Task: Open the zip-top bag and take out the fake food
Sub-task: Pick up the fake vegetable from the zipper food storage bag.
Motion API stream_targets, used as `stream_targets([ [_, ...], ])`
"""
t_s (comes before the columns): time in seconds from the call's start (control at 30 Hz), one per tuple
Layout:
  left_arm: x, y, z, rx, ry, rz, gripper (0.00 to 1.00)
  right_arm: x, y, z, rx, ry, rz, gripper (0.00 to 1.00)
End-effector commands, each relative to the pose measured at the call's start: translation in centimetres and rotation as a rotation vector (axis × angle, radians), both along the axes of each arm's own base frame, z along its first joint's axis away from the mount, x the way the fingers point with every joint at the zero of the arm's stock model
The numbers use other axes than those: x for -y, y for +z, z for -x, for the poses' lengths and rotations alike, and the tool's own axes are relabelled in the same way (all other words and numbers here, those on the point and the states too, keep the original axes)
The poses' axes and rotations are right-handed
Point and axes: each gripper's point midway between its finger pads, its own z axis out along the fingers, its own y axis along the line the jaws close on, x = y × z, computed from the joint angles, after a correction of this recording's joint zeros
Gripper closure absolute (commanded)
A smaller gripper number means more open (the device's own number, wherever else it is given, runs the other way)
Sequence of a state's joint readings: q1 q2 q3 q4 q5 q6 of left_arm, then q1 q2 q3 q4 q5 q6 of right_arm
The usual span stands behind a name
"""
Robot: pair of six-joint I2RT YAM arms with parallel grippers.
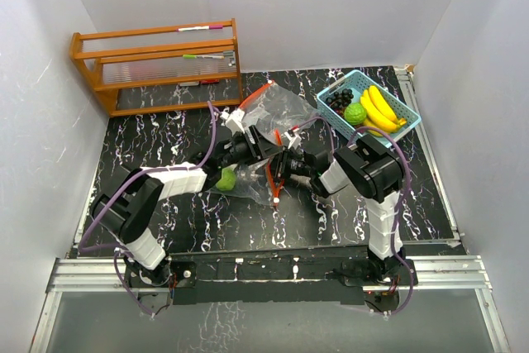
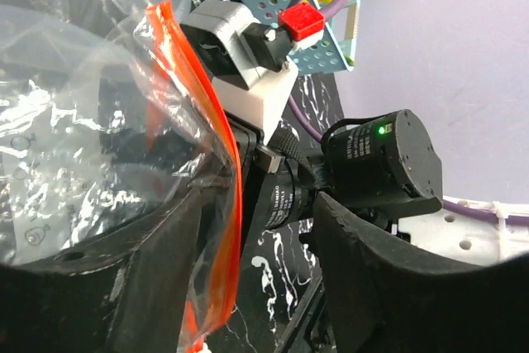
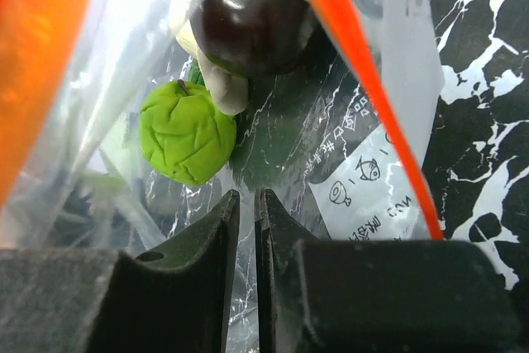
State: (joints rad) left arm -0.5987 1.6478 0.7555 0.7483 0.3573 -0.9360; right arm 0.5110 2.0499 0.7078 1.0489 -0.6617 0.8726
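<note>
From the top camera we see both arms meeting mid-table over the zip-top bag [image 1: 281, 105], a crinkly clear pouch with an orange zip strip [image 1: 274, 181]. The left gripper [image 1: 266, 145] and right gripper [image 1: 285, 163] sit tip to tip at the bag's mouth, so the arms cover a good chunk of it. A green fruit [image 1: 226, 178] shows through the film beside the left wrist, back from the fingertips. Well beyond both sets of fingers, off to the right, a light-blue perforated basket [image 1: 388, 95] holds yellow bananas [image 1: 378, 105], a dark grape cluster [image 1: 337, 101] and a green ball [image 1: 355, 113]. A wooden rack [image 1: 157, 59] stands far off on the left fingers' side, at the back of the black marbled table [image 1: 165, 130].

Left wrist view: the black fingers [image 2: 99, 287] stand apart, gripping nothing. The zip strip [image 2: 194, 121] hangs between them, up against the finger on the view's left, with a gap to the other one. Straight ahead of the tips, the right arm's round black wrist [image 2: 384, 163] and a grey-white camera block [image 2: 248, 47] hide most of what's behind.

Right wrist view: those fingers [image 3: 190, 287] are pressed nearly together, just a thin slit, and it looks like they pinch the clear film. Just past the tips, inside the bag, sits the wrinkly green fruit [image 3: 186, 130], and above it a glossy dark purple piece [image 3: 248, 18]. Orange strip runs on either side of the fingers.
</note>
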Motion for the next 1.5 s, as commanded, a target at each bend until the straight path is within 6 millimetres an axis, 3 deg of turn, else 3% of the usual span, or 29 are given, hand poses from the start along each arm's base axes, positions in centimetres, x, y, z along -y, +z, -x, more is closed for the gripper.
stream_targets([
  [0.0,-1.2,2.3,-0.2,0.069,0.033,-0.064,0.32,-1.4,4.0,-1.3,0.112,0.02,-0.107,0.83],
  [0.1,-3.6,2.9,-0.7,0.083,0.082,-0.122,0.08,-1.3,3.9,-1.9,0.114,-0.002,-0.083,0.83],
  [0.17,-5.8,3.3,-1.1,0.079,0.113,-0.115,0.03,-1.2,3.8,-2.2,0.121,-0.021,-0.06,0.83],
  [0.33,-13.1,3.1,-2.0,0.064,0.317,-0.159,0.17,-1.0,3.6,-2.7,0.151,-0.03,-0.017,0.83],
  [0.5,-18.6,0.6,-1.0,0.042,0.505,-0.346,0.22,-1.0,3.4,-2.6,0.162,-0.02,0.006,0.83],
  [0.87,-20.5,-6.1,2.1,-0.102,0.512,-0.373,0.17,-0.9,3.5,-2.6,0.186,-0.012,0.033,0.83],
  [0.97,-20.8,-7.0,2.8,-0.112,0.522,-0.362,0.18,-0.9,3.3,-2.6,0.187,-0.007,0.038,0.83],
  [1.17,-22.1,-7.1,2.4,-0.098,0.562,-0.399,0.25,-1.1,3.0,-2.4,0.176,0.007,0.029,0.83],
  [1.3,-22.9,-8.7,2.5,-0.143,0.573,-0.352,0.28,-1.1,2.7,-2.2,0.164,0.013,0.027,0.83],
  [1.47,-22.2,-8.8,2.6,-0.131,0.548,-0.295,0.47,-1.1,2.6,-2.1,0.158,0.014,0.03,0.83],
])
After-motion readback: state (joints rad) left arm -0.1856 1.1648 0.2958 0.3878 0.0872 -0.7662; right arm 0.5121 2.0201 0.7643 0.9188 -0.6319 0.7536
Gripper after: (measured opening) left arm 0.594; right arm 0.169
